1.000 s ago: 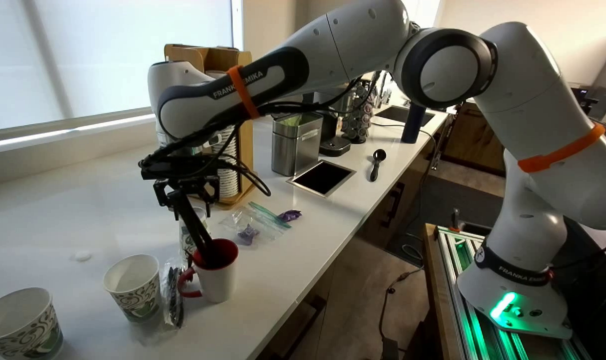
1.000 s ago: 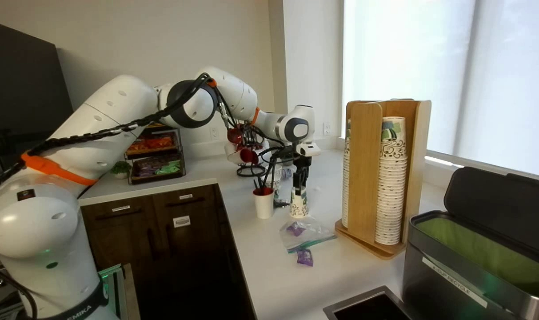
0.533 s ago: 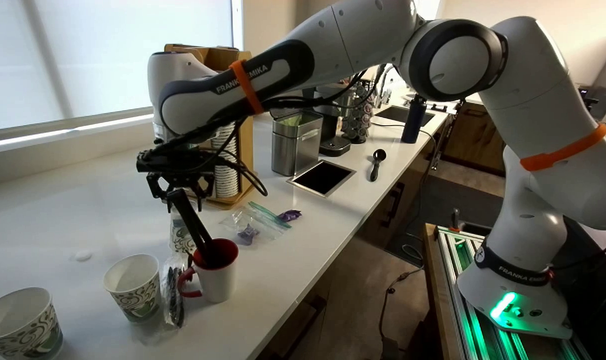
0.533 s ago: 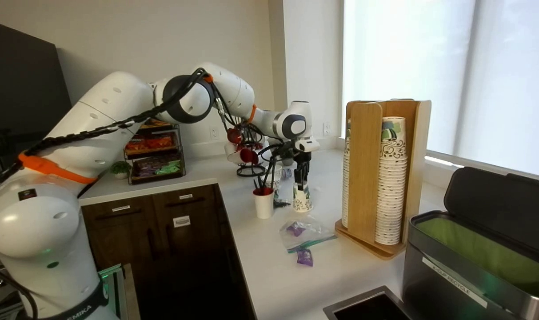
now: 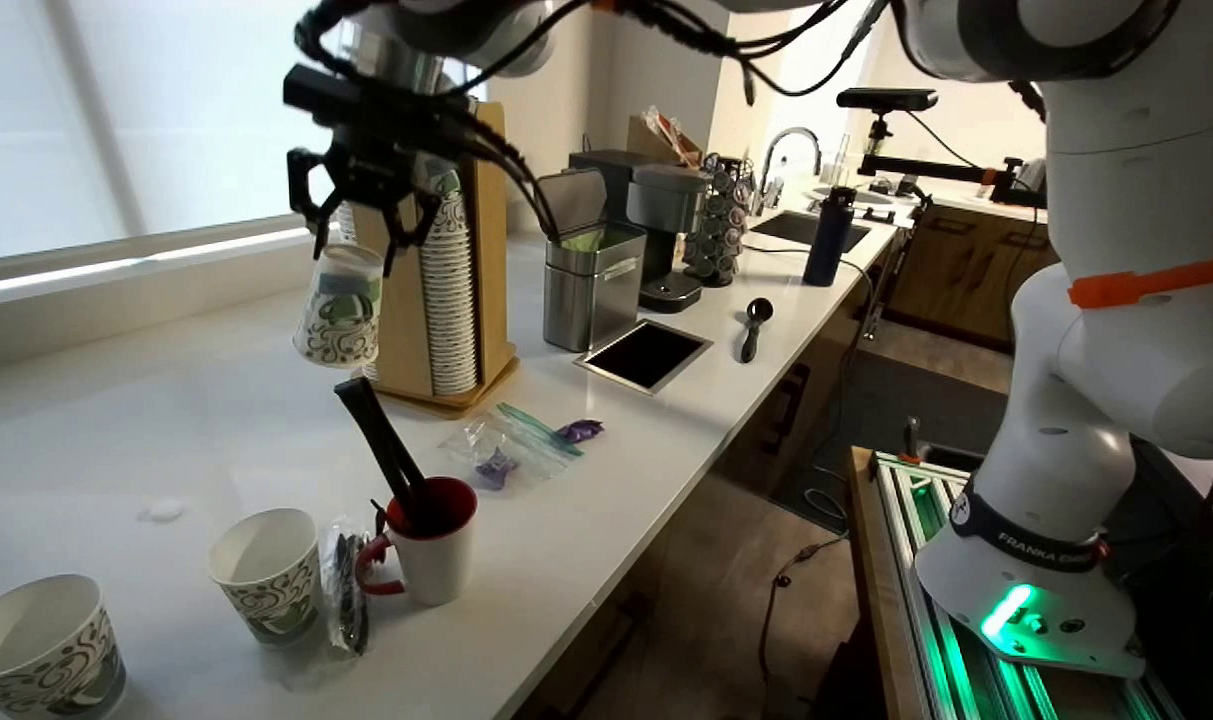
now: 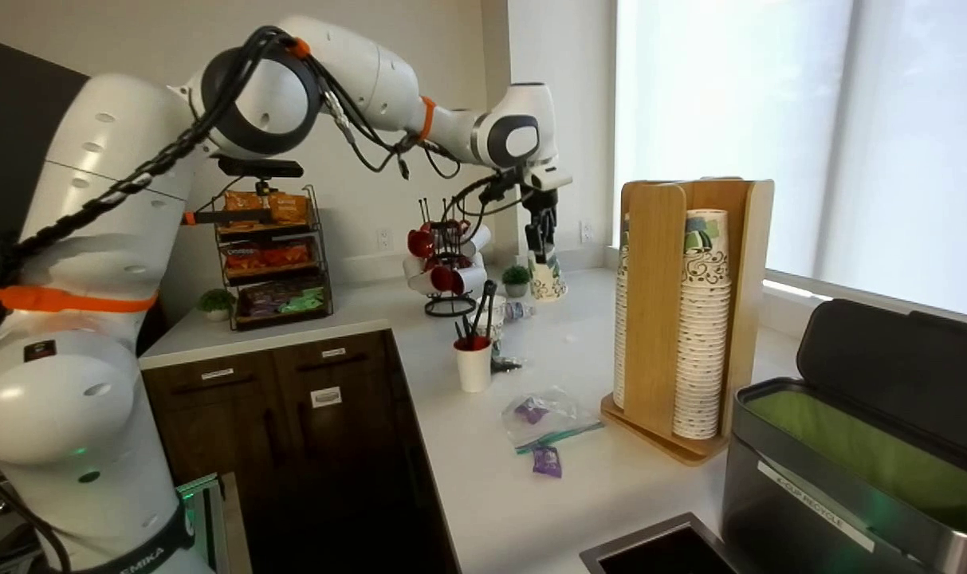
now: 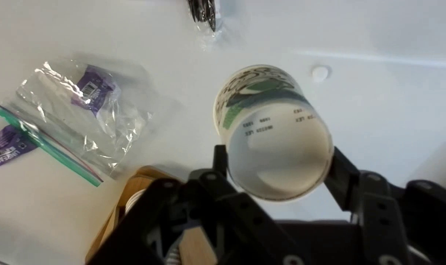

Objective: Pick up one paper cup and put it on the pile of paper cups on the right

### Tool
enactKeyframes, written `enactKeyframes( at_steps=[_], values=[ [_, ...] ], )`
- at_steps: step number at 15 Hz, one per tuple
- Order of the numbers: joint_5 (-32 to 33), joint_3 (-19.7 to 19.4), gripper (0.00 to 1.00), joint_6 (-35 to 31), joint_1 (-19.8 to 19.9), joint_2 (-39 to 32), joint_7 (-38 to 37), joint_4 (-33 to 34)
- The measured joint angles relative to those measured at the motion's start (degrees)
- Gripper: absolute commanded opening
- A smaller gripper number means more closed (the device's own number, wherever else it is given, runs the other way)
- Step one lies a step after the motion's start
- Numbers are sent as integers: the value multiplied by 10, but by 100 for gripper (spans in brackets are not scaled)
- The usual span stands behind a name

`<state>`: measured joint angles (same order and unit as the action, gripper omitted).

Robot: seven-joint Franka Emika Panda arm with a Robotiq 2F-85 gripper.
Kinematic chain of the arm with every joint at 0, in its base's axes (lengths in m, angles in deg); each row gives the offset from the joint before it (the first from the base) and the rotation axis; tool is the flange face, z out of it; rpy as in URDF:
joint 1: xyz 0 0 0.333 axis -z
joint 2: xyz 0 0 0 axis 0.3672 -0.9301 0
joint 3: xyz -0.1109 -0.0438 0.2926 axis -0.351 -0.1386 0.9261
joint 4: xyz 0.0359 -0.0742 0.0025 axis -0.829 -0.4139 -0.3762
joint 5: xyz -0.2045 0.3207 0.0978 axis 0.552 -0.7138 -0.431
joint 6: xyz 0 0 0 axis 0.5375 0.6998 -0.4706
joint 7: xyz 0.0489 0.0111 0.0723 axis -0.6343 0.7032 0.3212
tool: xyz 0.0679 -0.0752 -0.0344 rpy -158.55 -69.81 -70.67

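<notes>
In an exterior view, the gripper [image 5: 353, 262] is clamped on an upside-down paper cup [image 5: 337, 318] above the counter [image 5: 206, 425]. In an exterior view, the pile of paper cups [image 6: 699, 359] stands in a wooden holder [image 6: 655, 319]. In the wrist view, fingers [image 7: 220, 159] touch the cup's two sides.

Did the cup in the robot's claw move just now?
Yes, upward. In an exterior view, the held paper cup was about level with the red-lined mug; now it shows higher up than that mug.
</notes>
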<state>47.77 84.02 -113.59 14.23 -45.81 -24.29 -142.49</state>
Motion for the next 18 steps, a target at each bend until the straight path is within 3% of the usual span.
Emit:
enactKeyframes(
  at_steps=[1,2,6,7,11,15,18],
  values=[
    [-21,4,40,16,12,27,14,-9],
    [-44,6,65,34,25,54,27,-18],
    [-77,6,65,91,59,132,53,-50],
    [-78,7,40,91,59,136,53,-56],
    [-78,6,40,75,61,134,53,-48],
    [-82,-14,40,46,84,166,43,11],
    [-83,-30,40,103,105,173,14,92]
  ],
)
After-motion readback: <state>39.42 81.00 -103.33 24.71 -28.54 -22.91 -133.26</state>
